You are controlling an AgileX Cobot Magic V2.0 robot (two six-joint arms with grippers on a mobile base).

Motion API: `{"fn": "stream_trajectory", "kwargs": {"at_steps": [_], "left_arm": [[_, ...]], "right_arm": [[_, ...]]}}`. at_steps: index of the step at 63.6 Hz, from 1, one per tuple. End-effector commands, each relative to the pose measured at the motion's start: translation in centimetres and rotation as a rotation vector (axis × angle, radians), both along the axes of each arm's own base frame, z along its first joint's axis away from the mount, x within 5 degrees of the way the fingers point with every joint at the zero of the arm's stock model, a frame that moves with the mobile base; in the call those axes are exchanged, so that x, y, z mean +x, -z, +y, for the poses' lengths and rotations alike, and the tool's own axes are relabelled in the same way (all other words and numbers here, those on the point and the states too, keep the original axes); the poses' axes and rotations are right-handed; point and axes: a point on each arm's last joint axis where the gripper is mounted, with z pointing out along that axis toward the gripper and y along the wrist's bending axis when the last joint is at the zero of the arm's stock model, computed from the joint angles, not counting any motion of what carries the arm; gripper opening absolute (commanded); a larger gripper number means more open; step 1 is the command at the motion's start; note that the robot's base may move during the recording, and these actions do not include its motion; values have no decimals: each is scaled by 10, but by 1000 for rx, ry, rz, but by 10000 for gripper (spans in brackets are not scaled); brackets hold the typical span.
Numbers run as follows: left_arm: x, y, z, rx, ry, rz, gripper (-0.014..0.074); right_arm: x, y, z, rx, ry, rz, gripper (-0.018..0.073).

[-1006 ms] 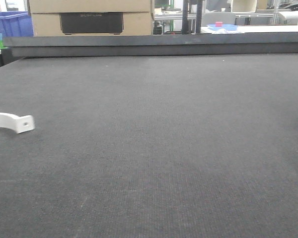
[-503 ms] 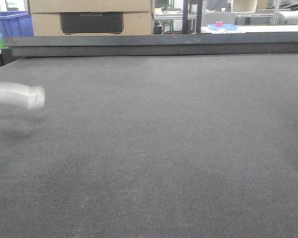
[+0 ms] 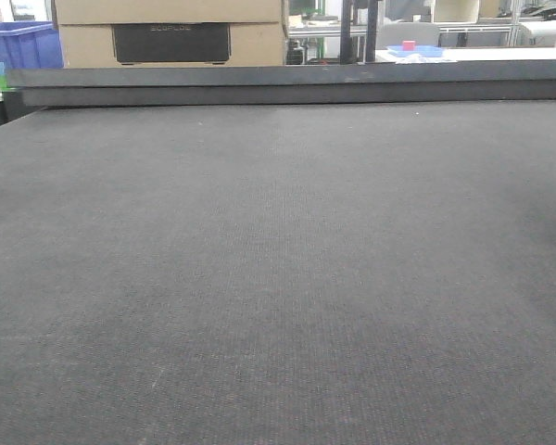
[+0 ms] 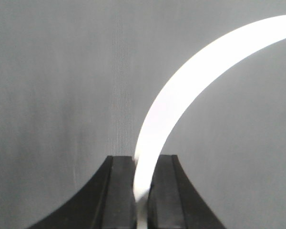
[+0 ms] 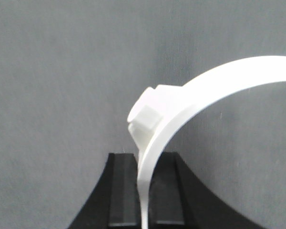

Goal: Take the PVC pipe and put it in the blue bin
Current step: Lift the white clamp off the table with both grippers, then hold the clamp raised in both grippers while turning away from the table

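"Where was the PVC pipe [image 4: 190, 71]?"

"Clamped in the left gripper [image 4: 142, 164], a white arc curving up and right above the grey table [image 4: 47, 71]."

"And the right gripper [image 5: 145, 162]?"

"Closed on a white curved piece [image 5: 219, 78] bearing a square lug [image 5: 145, 117]. The blue bin [image 3: 18, 46] stood beyond the table's far left edge."

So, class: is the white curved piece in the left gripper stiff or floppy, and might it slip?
Probably stiff: the white curved piece holds its arc unsupported. Likely light, being thin. It may pivot, since the left gripper pinches one end.
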Motion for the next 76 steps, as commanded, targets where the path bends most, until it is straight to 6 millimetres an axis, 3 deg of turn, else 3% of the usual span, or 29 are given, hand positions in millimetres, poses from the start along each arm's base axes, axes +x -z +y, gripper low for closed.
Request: {"fn": "stream_trajectory", "kwargs": {"at_steps": [1,13,29,42,76], "left_arm": [[-24,-27,0,10,-10,-195,-111],[-56,-37,2,16,-34,-417,-111],[-87,-2,3,13,-55,-530,-111],[-92,34,4,12,-74,-579,-111],[-96,30,0,-33,-46,-629,-111]], "right_arm": [[-1,-12,1,-3,-2,-52,-162],[-7,-28,1,-56,-2,-216,-162],[-48,-44,7,-156,33,-585,-162],[-79,-29,13,-172,47,-672,-162],[-96,-31,22,-152,-14,-718,-162]]}}
